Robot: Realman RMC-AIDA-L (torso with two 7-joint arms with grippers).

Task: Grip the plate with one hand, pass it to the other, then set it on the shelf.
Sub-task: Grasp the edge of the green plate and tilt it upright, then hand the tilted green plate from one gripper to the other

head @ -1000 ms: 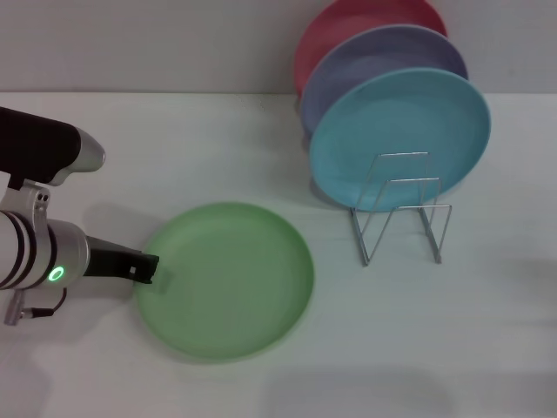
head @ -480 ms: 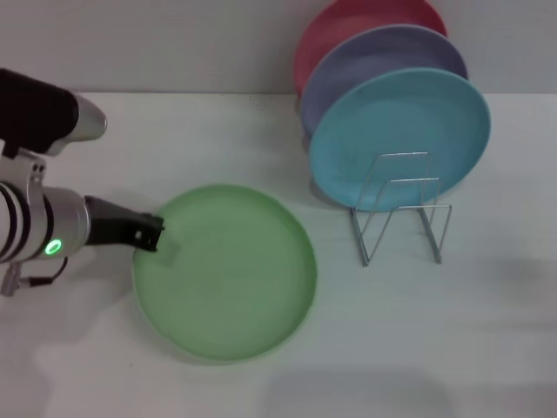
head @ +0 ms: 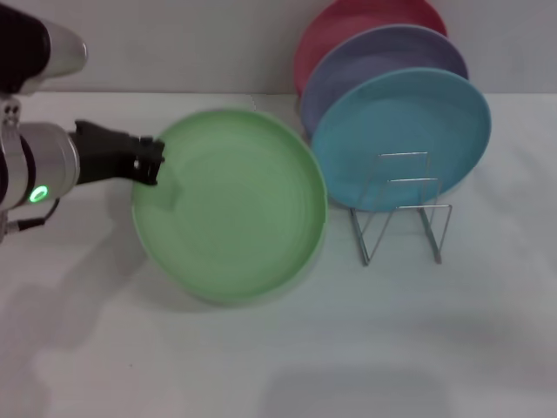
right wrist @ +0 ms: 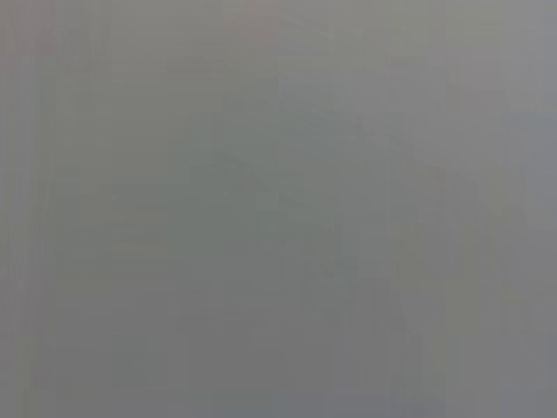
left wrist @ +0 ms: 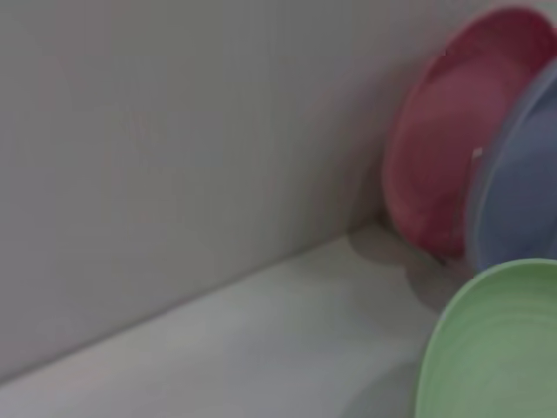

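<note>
Room lies open on the white worktop (head: 261,366): its whole near edge is bare from the left corner to the right, while the far right part carries the wire plate rack (head: 402,209). My left gripper (head: 150,163) reaches in from the left edge, its black fingers clenched on the left rim of the light green plate (head: 231,205), which I hold lifted off the worktop and tilted so its face shows to the head camera; a soft shadow lies on the surface under it. The plate's right rim comes just beside the turquoise plate (head: 400,135), though I cannot tell whether the two touch. That turquoise plate stands upright in the rack, with the lavender plate (head: 383,57) behind it and the red plate (head: 348,26) behind that, all three taller than the rack's rods and close to the grey wall (head: 174,43) at the far edge. The rack's two nearest slots stand free towards me. My left forearm slants down and points rightward, its green ring (head: 36,193) glowing near the left edge. From my left wrist I see the green plate's rim (left wrist: 496,348), the red and lavender plates beyond it, and the wall. My right gripper shows nowhere; its wrist view is plain grey.
</note>
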